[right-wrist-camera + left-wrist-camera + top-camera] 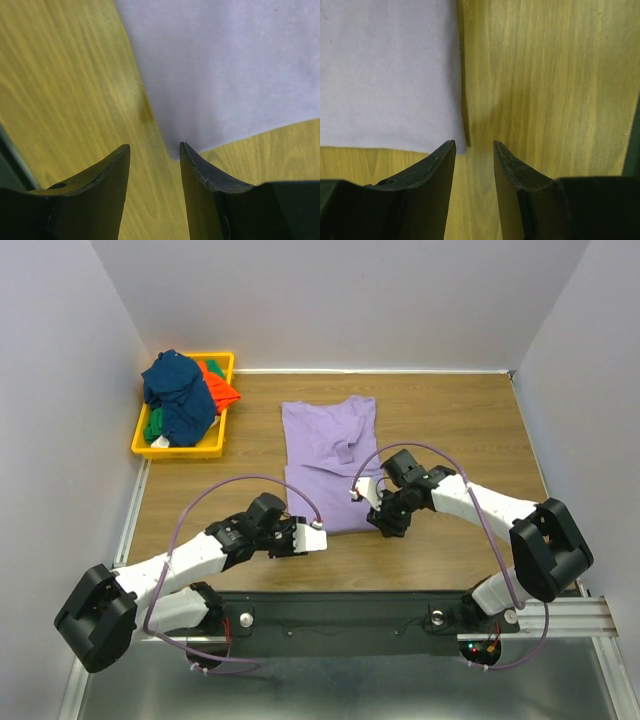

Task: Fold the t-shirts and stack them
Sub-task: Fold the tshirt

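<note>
Left tool [473, 143] and right tool [154, 145] part-open, both empty, each poised at a near hem corner of lavender t-shirt [328, 455], spread on bench [450, 420]; likely placed to lift both corners together for folding.

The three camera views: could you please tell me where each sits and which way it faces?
Top external: above and behind the bases, looking down on the table, lavender t-shirt and yellow bin; left arm and right arm show.
Left wrist: on the left arm, looking down past its open fingers at the shirt's hem corner.
Right wrist: on the right arm, past its open fingers at the opposite hem corner.
Shared: both wrist views show lavender cloth on wood, ungripped.
</note>
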`<state>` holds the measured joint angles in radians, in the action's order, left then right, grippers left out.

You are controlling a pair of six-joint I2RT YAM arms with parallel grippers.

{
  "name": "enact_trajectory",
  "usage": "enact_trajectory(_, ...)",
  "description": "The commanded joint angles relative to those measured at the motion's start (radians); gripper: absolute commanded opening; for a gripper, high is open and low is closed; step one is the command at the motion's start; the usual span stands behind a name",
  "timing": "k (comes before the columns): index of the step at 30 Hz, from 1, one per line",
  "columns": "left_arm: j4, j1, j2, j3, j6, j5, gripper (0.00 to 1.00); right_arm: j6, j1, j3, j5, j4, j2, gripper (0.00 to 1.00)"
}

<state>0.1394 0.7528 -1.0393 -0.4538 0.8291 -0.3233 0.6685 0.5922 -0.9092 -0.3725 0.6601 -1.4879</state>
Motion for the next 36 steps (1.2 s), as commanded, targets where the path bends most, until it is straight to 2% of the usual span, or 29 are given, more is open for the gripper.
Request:
enact_trajectory(1, -0.127, 0.042, -0.008, 0.015, 0.015, 0.092, 0.48, 0.037, 0.021, 0.032, 0.072, -0.117, 0.026, 0.49)
enact_trajectory(9, -0.21, 0.068, -0.116, 0.026, 0.018, 0.159, 0.47, 0.068, 0.05, 0.113, 0.113, -0.16, 0.002, 0.44)
enact_trajectory(13, -0.236, 0.072, -0.185, 0.021, 0.008, 0.187, 0.43, 0.068, 0.052, 0.139, 0.138, -0.197, -0.012, 0.39)
enact_trajectory(15, -0.233, 0.072, -0.206, 0.014, 0.001, 0.197, 0.29, 0.063, 0.052, 0.142, 0.156, -0.217, -0.018, 0.3)
enact_trajectory(16, -0.224, 0.072, -0.208, 0.009, -0.001, 0.198, 0.18, 0.063, 0.052, 0.142, 0.161, -0.224, -0.018, 0.22)
enact_trajectory(18, -0.207, 0.074, -0.188, 0.0, -0.005, 0.191, 0.1, 0.056, 0.052, 0.139, 0.17, -0.226, -0.015, 0.15)
enact_trajectory(19, -0.181, 0.072, -0.176, -0.005, -0.016, 0.184, 0.03, 0.051, 0.052, 0.138, 0.175, -0.226, -0.012, 0.08)
enact_trajectory(20, -0.167, 0.072, -0.162, -0.012, -0.027, 0.181, 0.0, 0.046, 0.052, 0.136, 0.175, -0.223, -0.005, 0.04)
enact_trajectory(21, -0.15, 0.072, -0.136, -0.031, -0.037, 0.179, 0.0, 0.031, 0.052, 0.136, 0.179, -0.221, 0.018, 0.0)
enact_trajectory(22, -0.141, 0.072, -0.125, -0.048, -0.051, 0.158, 0.0, 0.025, 0.052, 0.135, 0.176, -0.211, 0.031, 0.0)
enact_trajectory(23, -0.045, 0.069, -0.113, -0.083, -0.044, 0.135, 0.0, 0.017, 0.052, 0.132, 0.17, -0.202, 0.046, 0.01)
enact_trajectory(25, 0.033, 0.068, -0.067, -0.109, -0.054, 0.078, 0.0, -0.009, 0.052, 0.118, 0.159, -0.168, 0.098, 0.01)
enact_trajectory(27, 0.069, 0.068, -0.03, -0.135, -0.064, 0.041, 0.0, -0.023, 0.051, 0.104, 0.135, -0.134, 0.136, 0.01)
enact_trajectory(29, 0.112, 0.068, 0.031, -0.158, -0.071, 0.003, 0.0, -0.021, 0.052, 0.067, 0.12, -0.074, 0.178, 0.01)
enact_trajectory(36, 0.316, 0.068, 0.088, -0.247, -0.047, -0.123, 0.0, 0.008, 0.054, -0.036, 0.026, 0.12, 0.281, 0.01)
